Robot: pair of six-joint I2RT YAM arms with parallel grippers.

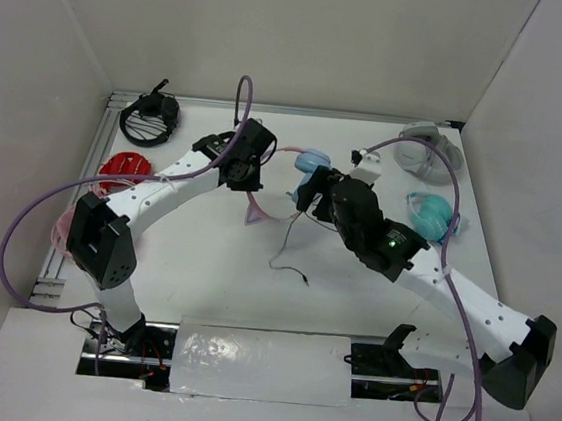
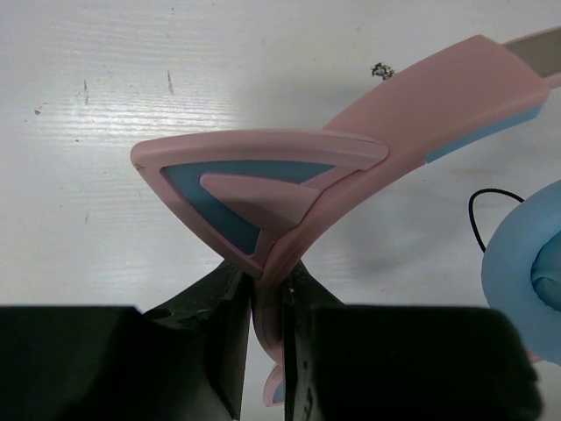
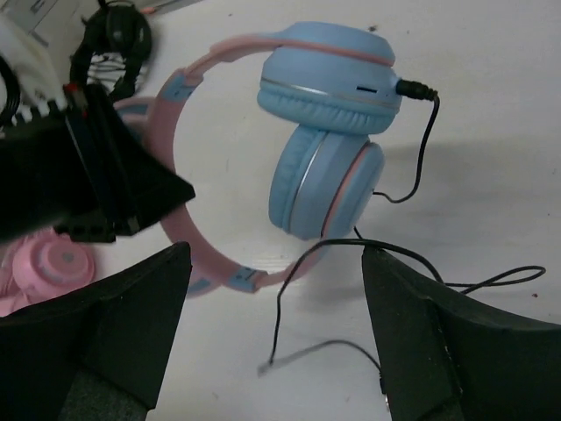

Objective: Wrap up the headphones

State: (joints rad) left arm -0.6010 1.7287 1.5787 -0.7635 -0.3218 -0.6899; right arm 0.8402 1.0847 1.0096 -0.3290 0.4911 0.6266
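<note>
While the left gripper [image 2: 267,303] is clamping the pink headband [image 2: 412,105], the right gripper [image 3: 276,303] is hovering with jaws apart.
The headphones [image 1: 312,164] are held above the table [image 1: 195,262] between both grippers, black cable [image 3: 423,145] trailing beside the blue ear cups [image 3: 326,180].

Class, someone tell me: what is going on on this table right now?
Two robot arms are working on the cat-eared headphones with a thin pink headband and light blue round ear cups. The left gripper is shut on the headband at one cat ear. The right gripper is open, hovering over the long thin black cable, which trails loose across the white table. No wrapping is done yet.
</note>
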